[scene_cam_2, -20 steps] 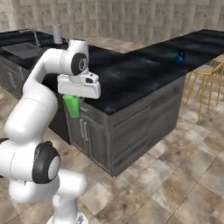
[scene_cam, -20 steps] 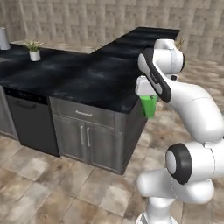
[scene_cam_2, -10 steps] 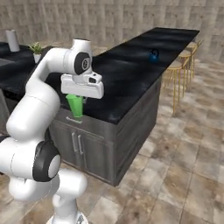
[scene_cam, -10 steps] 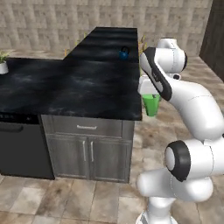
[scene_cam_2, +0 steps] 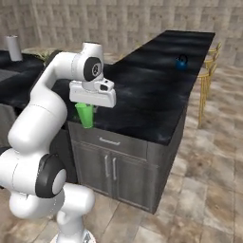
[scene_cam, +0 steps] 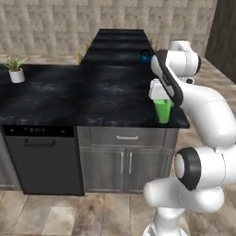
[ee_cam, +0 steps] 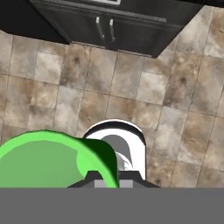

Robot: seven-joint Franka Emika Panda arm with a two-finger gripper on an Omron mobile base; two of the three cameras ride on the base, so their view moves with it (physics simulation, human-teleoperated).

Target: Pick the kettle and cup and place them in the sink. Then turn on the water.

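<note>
My gripper (scene_cam: 162, 100) is shut on the rim of the bright green cup (scene_cam: 162, 112), which hangs upright just off the counter's front right corner. In the right base view the cup (scene_cam_2: 86, 116) hangs under the gripper (scene_cam_2: 87, 106) in front of the cabinet. In the hand view the cup (ee_cam: 43, 159) sits at the lower left by the gripper (ee_cam: 107, 176), above tiled floor. The dark-blue kettle (scene_cam: 145, 57) stands far back on the black counter, well away from the hand, and also appears as the kettle (scene_cam_2: 181, 62). A grey strip at the far left looks like the sink's end (scene_cam_2: 8, 75). No water is in view.
A white pot with a green plant (scene_cam: 16, 73) stands at the counter's left. A dishwasher (scene_cam: 44, 156) and grey cabinet doors (scene_cam: 124, 161) lie below the counter. A grey canister (scene_cam_2: 13, 47) stands far left. Yellow stools (scene_cam_2: 209, 71) line the counter's far side.
Both base views have swung round as the base moves, so the counter and kettle sit differently in the picture. The cup stays gripped in the same pose.
</note>
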